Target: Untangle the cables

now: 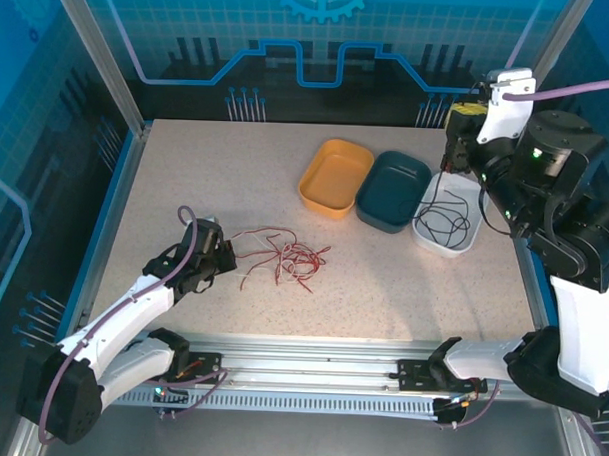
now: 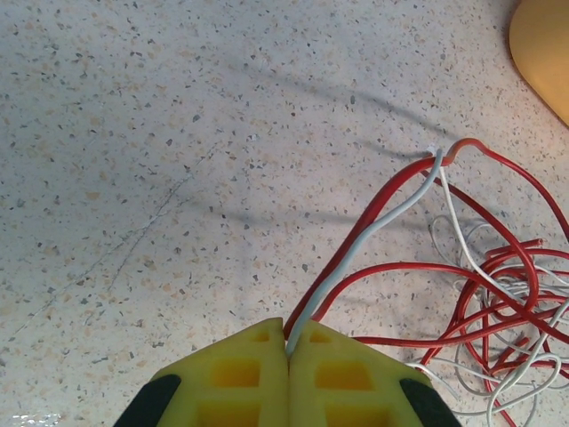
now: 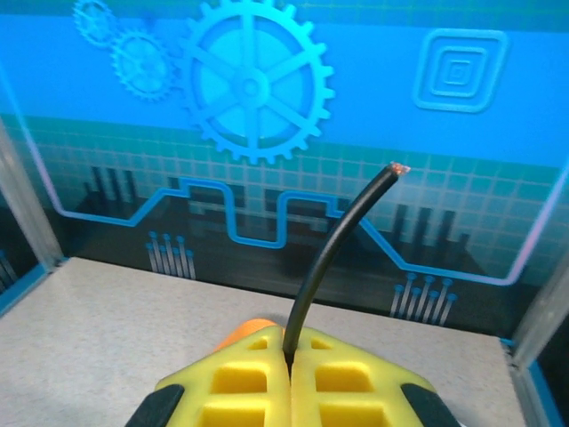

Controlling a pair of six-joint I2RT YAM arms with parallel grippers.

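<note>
Right, starting on the left: the left gripper (image 2: 287, 342) sits low over the speckled table (image 1: 167, 163), yellow pads pressed together and clamped on a white strand (image 2: 391, 213). A red strand (image 2: 357, 233) runs into the same seam, so both look pinched. My read is that it grips a free end out here, off to the side of the knot, so one wire can be drawn away from the rest. Just beside it, mid-table, lies the red and white tangle (image 1: 288, 257): thin, limp wires in loose overlapping loops, glossy red over paler white threads, a few ends straggling outward. Moving across, the orange tray (image 1: 336, 174) and the teal tray (image 1: 393, 189) sit touching side by side, likely waiting for sorted colours. Next along is the white tray (image 1: 449, 250), with black loops (image 1: 447, 218) coiled inside, which suggests black goes here. Above that tray, up high, the right gripper (image 3: 289, 351) has its pads shut tight on a black cable (image 3: 347, 218). In the top view the wire hangs from the fingers toward the tray. Held that high, I'd judge, to lift its length clear before lowering it in. The short end above the pads arcs stiffly upward, with bare copper showing at the cut tip.
</note>
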